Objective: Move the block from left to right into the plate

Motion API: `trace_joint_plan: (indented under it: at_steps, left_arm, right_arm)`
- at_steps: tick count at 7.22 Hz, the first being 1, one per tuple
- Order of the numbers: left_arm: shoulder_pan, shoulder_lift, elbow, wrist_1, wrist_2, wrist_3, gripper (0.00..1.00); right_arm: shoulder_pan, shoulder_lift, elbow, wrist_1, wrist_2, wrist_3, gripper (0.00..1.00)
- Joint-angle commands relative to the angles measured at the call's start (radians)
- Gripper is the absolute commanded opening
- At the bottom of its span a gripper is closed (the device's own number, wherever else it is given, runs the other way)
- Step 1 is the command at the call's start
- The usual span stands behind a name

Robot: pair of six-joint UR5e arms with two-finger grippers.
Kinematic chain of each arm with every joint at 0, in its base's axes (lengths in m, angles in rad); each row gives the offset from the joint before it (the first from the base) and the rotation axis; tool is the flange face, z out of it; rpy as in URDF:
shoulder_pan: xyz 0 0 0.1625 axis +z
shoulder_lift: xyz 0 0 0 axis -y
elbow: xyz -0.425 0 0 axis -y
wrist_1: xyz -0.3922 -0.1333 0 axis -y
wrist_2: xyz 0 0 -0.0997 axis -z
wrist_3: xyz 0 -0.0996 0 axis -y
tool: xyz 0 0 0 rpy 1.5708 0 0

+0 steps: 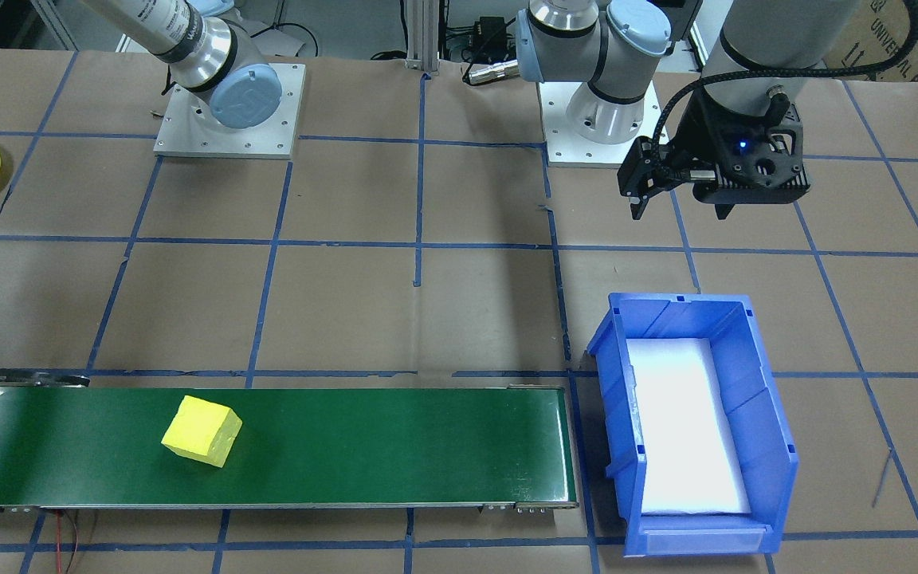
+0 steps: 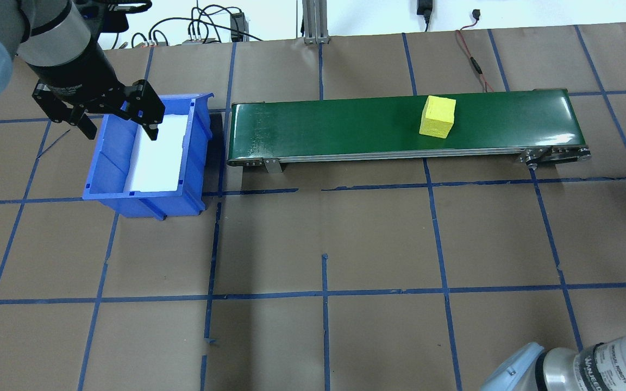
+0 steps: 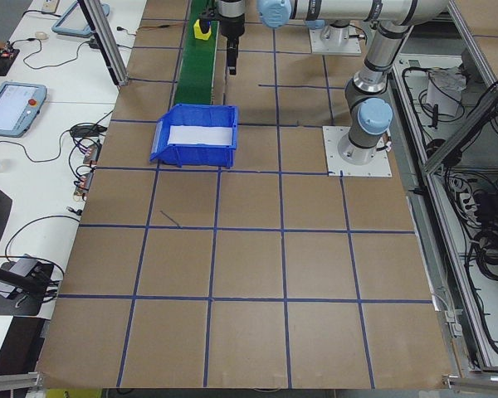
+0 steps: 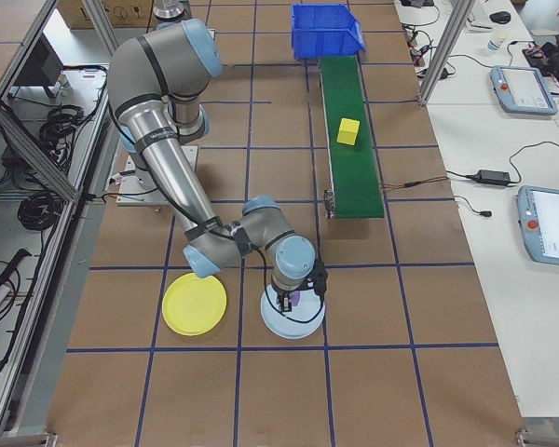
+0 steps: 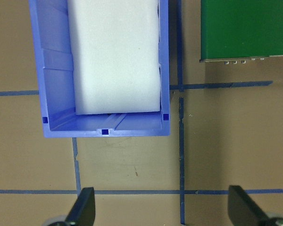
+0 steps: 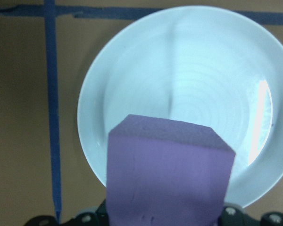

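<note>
Overhead view: the left gripper [image 2: 120, 130] points down over the blue bin [image 2: 104, 163], fingers spread. The yellow block [image 2: 438, 117] lies on the green belt [image 2: 345, 130].

Right side view: the right arm folds low, with the right gripper [image 4: 293, 303] pointing down over the pale plate [image 4: 292, 328], just beside the yellow plate [image 4: 194, 304].

Right wrist view: the fingers pinch the purple block [image 6: 167, 174] above the pale plate.

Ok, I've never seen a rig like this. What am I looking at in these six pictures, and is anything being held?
These are two robot arms bolted to a table. Four pictures come from fixed cameras: one across from the robot, one over its shoulders, and one at each table end. The other two come from cameras on the wrists. A yellow block lies on a green conveyor belt, and a blue bin lined with white foam stands at the belt's end. The left gripper hangs open and empty near the bin. The right gripper holds a purple block over a pale blue plate, with a yellow plate beside it.
</note>
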Motion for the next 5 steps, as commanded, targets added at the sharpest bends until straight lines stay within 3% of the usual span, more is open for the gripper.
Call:
trace_joint_plan:
  at_steps: [1, 3, 5]
  left_arm:
    - [0.0, 0.0, -0.01, 0.018, 0.0, -0.003, 1.0]
    - [-0.004, 0.002, -0.005, 0.024, 0.0, -0.006, 1.0]
    - [-0.008, 0.003, -0.005, 0.023, -0.002, -0.006, 1.0]
  right_arm:
    - [-0.031, 0.03, 0.006, -0.061, 0.012, -0.063, 0.41]
    - [-0.031, 0.029, 0.006, -0.064, 0.095, -0.109, 0.92]
    - [-0.031, 0.012, -0.001, -0.063, 0.097, -0.084, 0.99]
